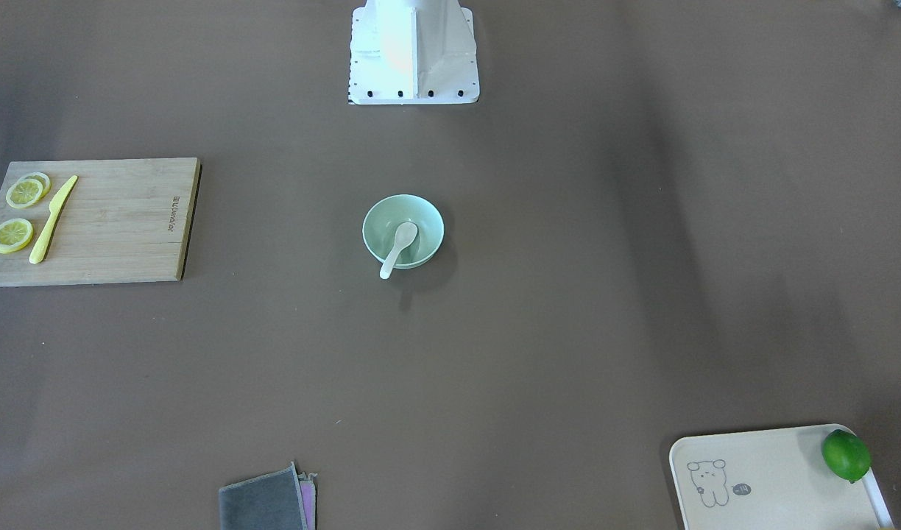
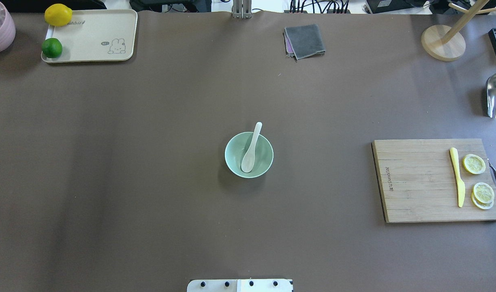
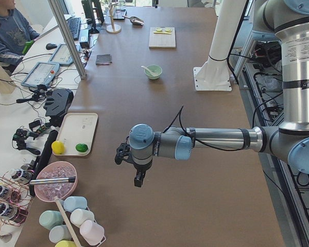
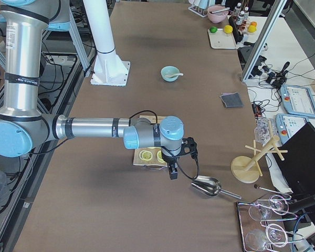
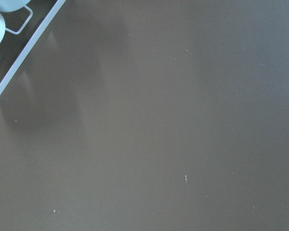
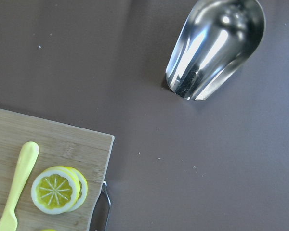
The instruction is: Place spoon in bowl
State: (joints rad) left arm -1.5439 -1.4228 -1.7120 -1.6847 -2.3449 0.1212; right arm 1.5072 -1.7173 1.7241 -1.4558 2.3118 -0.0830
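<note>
The white spoon (image 2: pixel 250 151) lies in the pale mint-green bowl (image 2: pixel 267 156) at the table's middle, scoop on the bowl's floor and handle resting over the rim. Both also show in the front view: spoon (image 1: pixel 401 241), bowl (image 1: pixel 430 219). The left gripper (image 3: pixel 138 180) shows only in the exterior left view, hovering over the table's left end far from the bowl; I cannot tell if it is open or shut. The right gripper (image 4: pixel 172 173) shows only in the exterior right view, above the cutting board's end; I cannot tell its state either.
A bamboo cutting board (image 2: pixel 418 180) with lemon slices (image 2: pixel 474 164) and a yellow knife (image 2: pixel 458 176) lies on the right. A cream tray (image 2: pixel 98 32) holds a lime and a lemon. A grey cloth (image 2: pixel 305 40), metal scoop (image 6: pixel 214 45) and wooden stand (image 2: pixel 442 42) line the edges.
</note>
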